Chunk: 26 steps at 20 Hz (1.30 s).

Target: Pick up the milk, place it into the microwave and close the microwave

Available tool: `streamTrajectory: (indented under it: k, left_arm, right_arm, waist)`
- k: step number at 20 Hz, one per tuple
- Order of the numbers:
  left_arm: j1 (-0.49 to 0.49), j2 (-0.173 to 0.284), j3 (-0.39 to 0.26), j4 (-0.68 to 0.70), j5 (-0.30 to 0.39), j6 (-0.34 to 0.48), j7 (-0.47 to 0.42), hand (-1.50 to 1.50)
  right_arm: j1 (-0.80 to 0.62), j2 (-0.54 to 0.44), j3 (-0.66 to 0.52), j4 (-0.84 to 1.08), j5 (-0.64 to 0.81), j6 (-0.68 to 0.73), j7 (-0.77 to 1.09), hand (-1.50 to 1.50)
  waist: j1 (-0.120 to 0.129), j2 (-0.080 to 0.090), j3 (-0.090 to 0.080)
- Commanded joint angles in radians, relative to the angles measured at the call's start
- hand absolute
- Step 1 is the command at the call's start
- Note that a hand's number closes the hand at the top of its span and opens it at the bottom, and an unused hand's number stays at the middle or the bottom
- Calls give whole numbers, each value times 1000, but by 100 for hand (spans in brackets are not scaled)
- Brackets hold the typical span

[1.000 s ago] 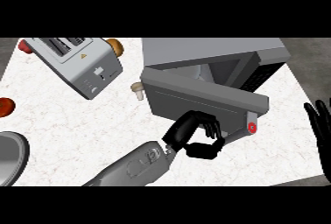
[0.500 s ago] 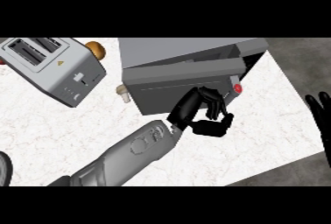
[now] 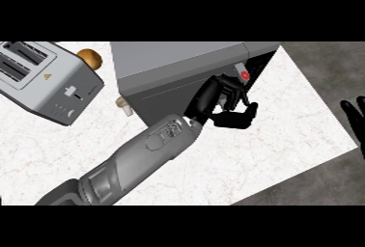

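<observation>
Left hand [image 3: 227,103] as I see it, fingers curled and holding nothing, against the microwave [image 3: 178,72] door near the worktop's [image 3: 285,130] far edge, milk nowhere I can see, right hand [image 3: 354,120] resting open at the right edge, toaster [image 3: 44,79] far left.

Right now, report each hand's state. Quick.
Left hand: against the microwave door, fingers curled, holding nothing that can be seen.
Right hand: open, resting at the view's right edge, holding nothing.
</observation>
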Motion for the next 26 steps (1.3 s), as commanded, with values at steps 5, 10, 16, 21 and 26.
streamTrajectory:
  k: [5,10,16,21,26]
  left_arm:
    - [-87,-6,19,56,49,34,-18,150]
    - [-83,-5,4,52,70,63,-30,150]
    - [-93,-5,1,48,88,100,-37,150]
    - [-85,-4,-8,41,99,127,-53,150]
    - [-81,-4,-11,33,115,155,-64,150]
  right_arm:
    - [-34,-38,-20,-17,-61,14,42,-150]
    - [-58,-73,-37,-16,-73,18,68,-150]
    - [-87,-106,-74,-16,-93,4,92,-150]
    - [-91,-128,-81,-16,-105,16,106,-150]
    - [-112,-153,-103,0,-123,19,119,-150]
  waist:
    - [-48,14,2]
    - [-57,18,2]
    - [-66,16,2]
    - [-88,21,4]
    - [-91,27,5]
